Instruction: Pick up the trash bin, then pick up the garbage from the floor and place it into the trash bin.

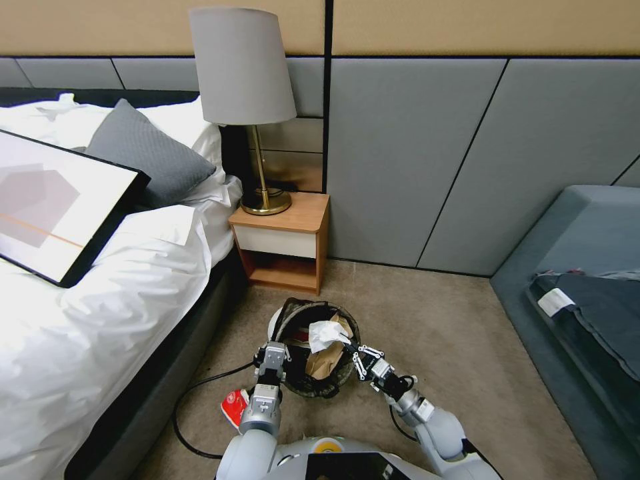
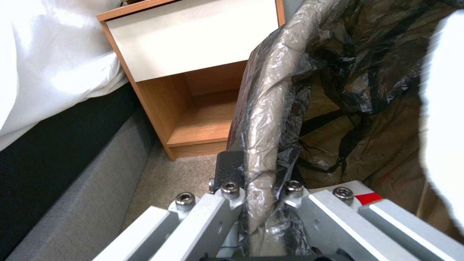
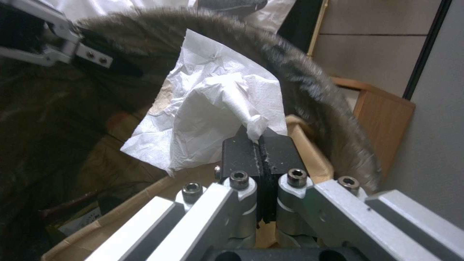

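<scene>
The left end effector is clamped on the bin rim to hold it steady off the floor, so the right end effector, pinching a white paper, hangs over its mouth.

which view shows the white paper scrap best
The right wrist view: the white paper scrap sits close and crumpled, pinched by the right gripper over the trash bin. Head view shows it small; left wrist view catches a white blur at the edge.
</scene>
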